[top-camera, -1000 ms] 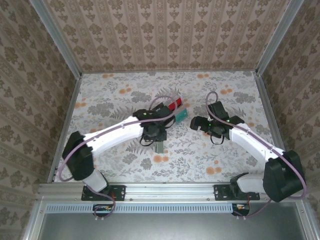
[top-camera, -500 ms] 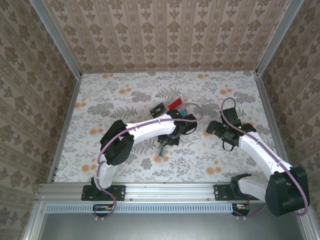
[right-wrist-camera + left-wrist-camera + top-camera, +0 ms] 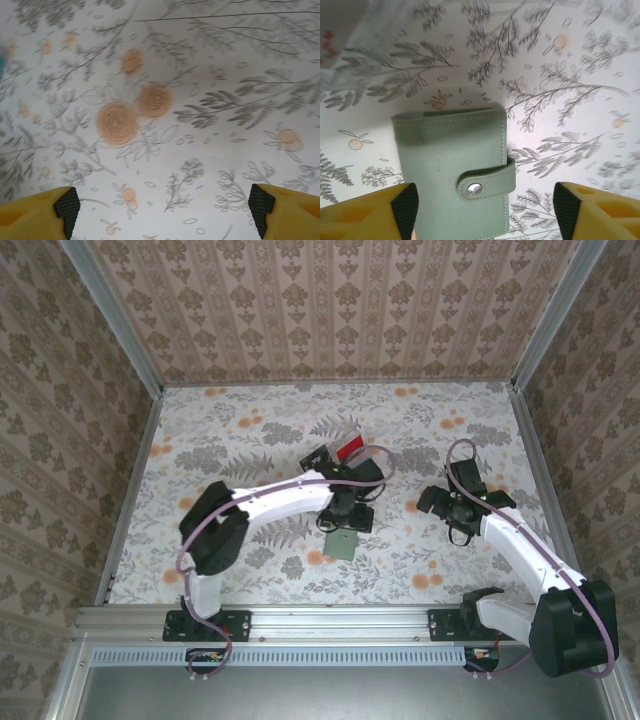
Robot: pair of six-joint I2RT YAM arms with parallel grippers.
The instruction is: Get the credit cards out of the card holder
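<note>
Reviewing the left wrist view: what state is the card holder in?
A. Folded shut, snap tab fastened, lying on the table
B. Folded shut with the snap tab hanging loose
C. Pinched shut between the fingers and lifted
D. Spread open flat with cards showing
A: the card holder is folded, its snap tab buttoned across the edge, lying on the table, with the jaws of the left gripper standing wide apart.

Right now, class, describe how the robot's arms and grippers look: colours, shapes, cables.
The left arm and right arm have white rounded links and bulky black joints. A thin purple cable loops along each. The left gripper and right gripper have yellow fingers tipped with black pads.
</note>
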